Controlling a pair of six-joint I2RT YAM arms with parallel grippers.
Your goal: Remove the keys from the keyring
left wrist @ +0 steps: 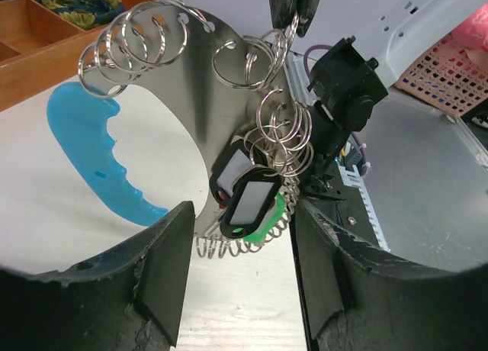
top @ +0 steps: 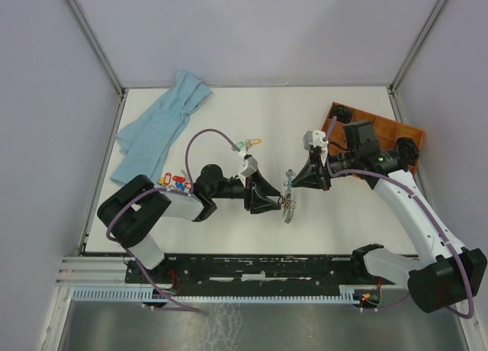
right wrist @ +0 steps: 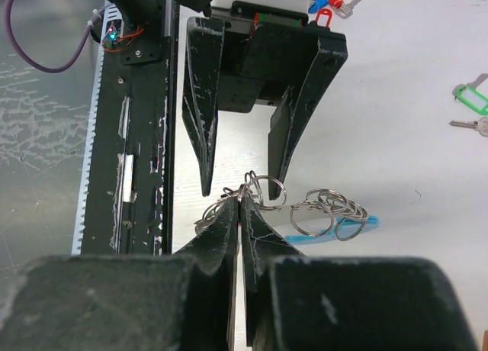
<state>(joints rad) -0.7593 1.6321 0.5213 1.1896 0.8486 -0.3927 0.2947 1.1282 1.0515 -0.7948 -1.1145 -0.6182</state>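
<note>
1. You work over a white table inside pale, plain walls. A soft, wrinkled blue cloth lies at the far left, and a wooden tray with compartments sits at the far right.
2. Top view: 2 loose keys with green and yellow tags lie behind the left arm, and the red and blue tagged keys lie beside it. I judge that part of the task is done. The keyring hangs over the middle of the table, between the left gripper and the right gripper.
3. Left wrist view: the keyring is a curved, shiny metal plate with a glossy light blue handle. Many thin split rings pass through its holes. Two black-framed tags and a green one hang from them, so much work is left. The left fingers stand apart on both sides of these tags and do not pinch them yet.
4. Right wrist view: the right fingers are pressed together on a ring at the top of the keyring. The key blades themselves are too small to tell.
</note>
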